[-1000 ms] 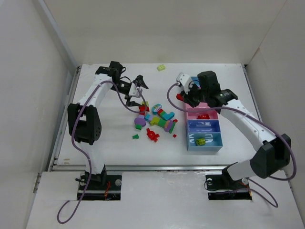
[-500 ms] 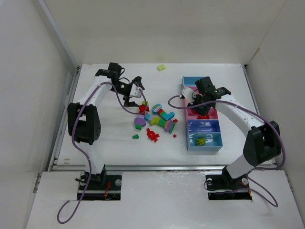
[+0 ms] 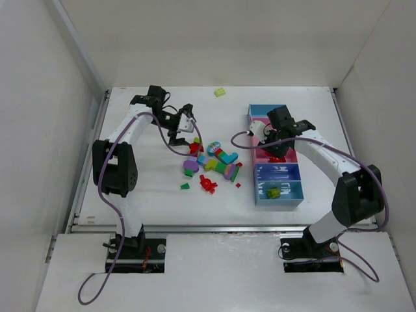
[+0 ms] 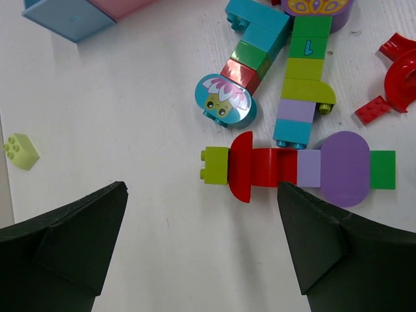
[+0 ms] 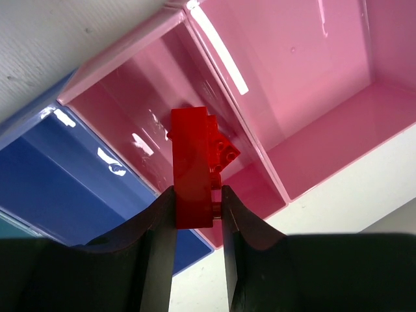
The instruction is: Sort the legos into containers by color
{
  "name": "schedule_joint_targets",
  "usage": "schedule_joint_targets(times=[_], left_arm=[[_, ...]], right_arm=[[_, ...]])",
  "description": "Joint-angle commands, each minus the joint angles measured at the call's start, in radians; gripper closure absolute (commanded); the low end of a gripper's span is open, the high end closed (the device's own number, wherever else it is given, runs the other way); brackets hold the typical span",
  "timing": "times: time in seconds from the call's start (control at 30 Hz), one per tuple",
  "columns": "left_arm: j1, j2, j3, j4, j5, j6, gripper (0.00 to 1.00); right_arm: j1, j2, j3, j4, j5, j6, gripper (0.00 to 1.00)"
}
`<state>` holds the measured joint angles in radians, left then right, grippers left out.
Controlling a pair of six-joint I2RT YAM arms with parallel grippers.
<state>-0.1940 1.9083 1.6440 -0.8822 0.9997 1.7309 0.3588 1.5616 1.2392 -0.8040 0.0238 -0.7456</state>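
Two arms: my left gripper [image 4: 200,195], fingers spread, hovers over the scattered plastic legos [image 3: 211,164]; at three o'clock, my right gripper [image 5: 195,201] pinches a red plastic brick [image 5: 192,166] above the pink plastic bin [image 5: 117,117]. Released off-centre, it may bounce into the neighbouring dark-blue plastic bin [image 5: 52,182].

Robot lab test cell, white table [image 3: 156,201], plain white panel walls [image 3: 39,130], two bench-bolted arms [image 3: 114,169] (purple cables [image 3: 117,224] trailing).

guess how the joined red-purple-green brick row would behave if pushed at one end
The brick row lies flat and long, so it would probably pivot, not roll. It is several joined pieces, so a hard shove might split it.
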Motion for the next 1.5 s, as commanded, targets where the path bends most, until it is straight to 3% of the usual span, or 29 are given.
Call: schedule_joint_targets(times=[0.0, 0.47, 0.73, 0.93, 1.2, 1.33, 1.47], left_arm=[[0.008, -0.032, -0.015, 0.058, -0.021, -0.083, 0.0], [-0.01, -0.032, -0.015, 0.25, -0.183, -0.346, 0.0], [-0.053, -0.054, -0.042, 0.498, -0.392, -0.652, 0.0], [-0.073, -0.054, -0.042, 0.582, -0.487, -0.783, 0.0], [-0.094, -0.054, -0.07, 0.582, -0.478, -0.814, 0.0], [-0.104, -0.054, -0.079, 0.582, -0.478, -0.824, 0.0], [-0.104, -0.063, -0.089, 0.591, -0.478, -0.834, 0.0]], right_arm=[[-0.011, -0.034, -0.011, 0.029, 0.016, -0.012, 1.0], [-0.011, -0.025, -0.02, 0.048, 0.025, -0.012, 1.0], [-0.011, -0.044, -0.038, 0.066, 0.073, -0.012, 1.0], [-0.089, -0.19, -0.018, 0.08, 0.119, 0.034, 1.0], [-0.109, -0.543, 0.034, 0.328, -0.158, 0.023, 1.0], [-0.109, -0.661, 0.0, 0.423, -0.18, 0.023, 1.0], [-0.109, -0.681, 0.009, 0.39, -0.18, 0.014, 1.0]])
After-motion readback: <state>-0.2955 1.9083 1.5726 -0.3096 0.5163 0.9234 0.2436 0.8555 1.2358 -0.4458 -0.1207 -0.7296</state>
